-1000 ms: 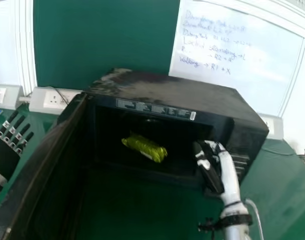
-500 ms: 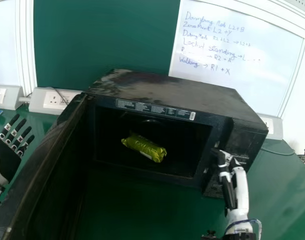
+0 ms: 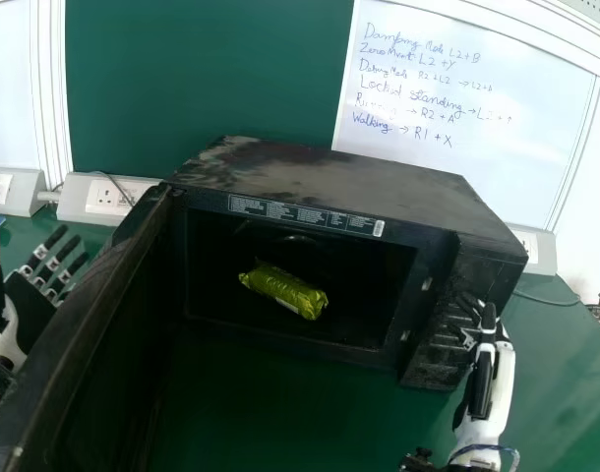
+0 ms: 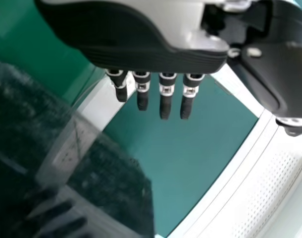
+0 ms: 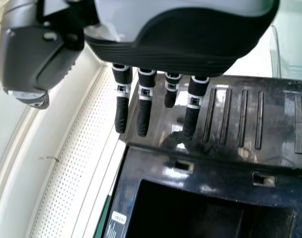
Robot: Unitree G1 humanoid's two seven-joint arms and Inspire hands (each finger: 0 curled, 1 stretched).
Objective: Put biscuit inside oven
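Observation:
The biscuit packet (image 3: pixel 284 289), in shiny yellow-green wrap, lies inside the black oven (image 3: pixel 349 187), toward the middle of its cavity. The oven door (image 3: pixel 79 324) stands wide open on the left. My right hand (image 3: pixel 485 364) is at the oven's right front, by the control panel, holding nothing. In the right wrist view the right hand (image 5: pixel 143 106) has its fingers straight over the panel. My left hand (image 3: pixel 25 305) is on the outer side of the door, fingers extended. In the left wrist view the left hand (image 4: pixel 166 94) has straight fingers near the dark door (image 4: pixel 111 183).
The green table (image 3: pixel 546 393) extends around the oven. Behind it are a white socket strip (image 3: pixel 108 197), a green board (image 3: pixel 202 79) and a whiteboard (image 3: pixel 457 108) with writing. A cable (image 3: pixel 548 298) runs along the table at the right.
My right hand has moved out from the oven's opening to the right, over the control panel. My left hand has shifted right toward the door. The packet has stayed in place.

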